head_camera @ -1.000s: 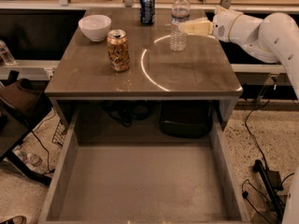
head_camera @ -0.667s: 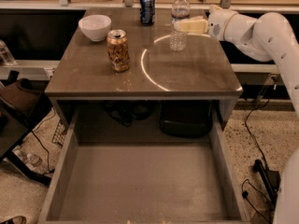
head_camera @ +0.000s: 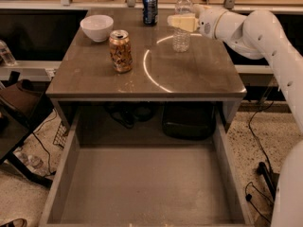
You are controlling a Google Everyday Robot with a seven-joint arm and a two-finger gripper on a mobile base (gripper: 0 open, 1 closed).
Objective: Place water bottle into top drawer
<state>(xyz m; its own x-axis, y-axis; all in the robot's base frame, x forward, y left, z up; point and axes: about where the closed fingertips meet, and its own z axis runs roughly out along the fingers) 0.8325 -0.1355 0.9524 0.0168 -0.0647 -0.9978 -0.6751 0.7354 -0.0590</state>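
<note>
The water bottle (head_camera: 181, 39), clear ribbed plastic with a white cap, stands upright at the far right of the tabletop. My gripper (head_camera: 182, 21) reaches in from the right on the white arm and sits at the bottle's upper body, over its label band. The top drawer (head_camera: 147, 183) is pulled wide open below the table's front edge, and its flat grey-brown bottom is bare but for a black case and cables at the back.
A gold-brown can (head_camera: 120, 51) stands at the table's middle left. A white bowl (head_camera: 97, 27) sits at the far left. A blue soda can (head_camera: 150, 7) stands at the back, left of the bottle. Cables and a dark chair (head_camera: 19, 108) lie on the floor.
My gripper has moved left from beside the bottle to over its upper body. The bottle, cans and bowl have not moved.
</note>
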